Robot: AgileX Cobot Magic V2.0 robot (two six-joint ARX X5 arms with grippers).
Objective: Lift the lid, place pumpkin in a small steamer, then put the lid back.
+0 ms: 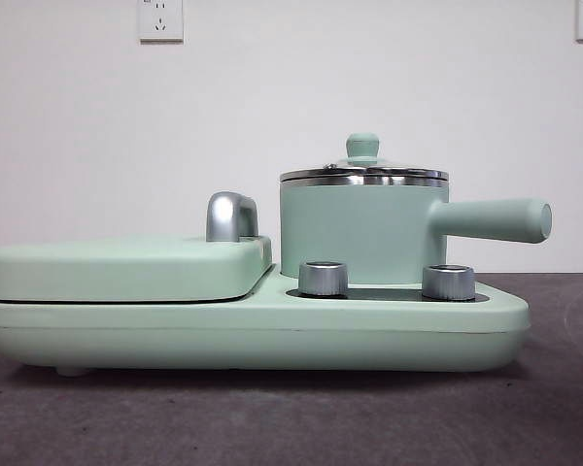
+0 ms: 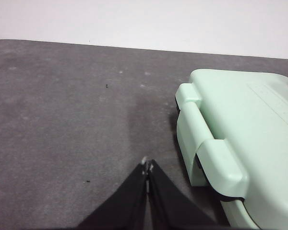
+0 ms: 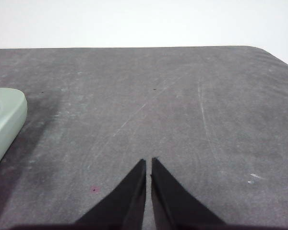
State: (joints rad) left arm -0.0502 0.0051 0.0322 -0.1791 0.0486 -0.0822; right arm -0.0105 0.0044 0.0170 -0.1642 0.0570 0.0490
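Scuffed grey table (image 3: pixel 182 96) against bare white wall (image 1: pixel 291 97). Lid (image 1: pixel 363 165) seated on small steamer (image 1: pixel 360 233). Left gripper (image 2: pixel 147 167) and right gripper (image 3: pixel 149 162) closed, empty.

The steamer (image 1: pixel 355 233) has a smooth, matt mint-green wall under a band of shiny steel at the rim. The lid (image 1: pixel 363 171) shows a polished metal edge and a satin green knob (image 1: pixel 362 147). The base (image 1: pixel 272 335) and griddle cover (image 1: pixel 126 267) look like smooth, softly sheened plastic. Two dials (image 1: pixel 324 279) are brushed metal with ribbed sides. The bench (image 3: pixel 158 105) is dark grey, matt, scuffed and scratched. Both arms' jaws are matt black.
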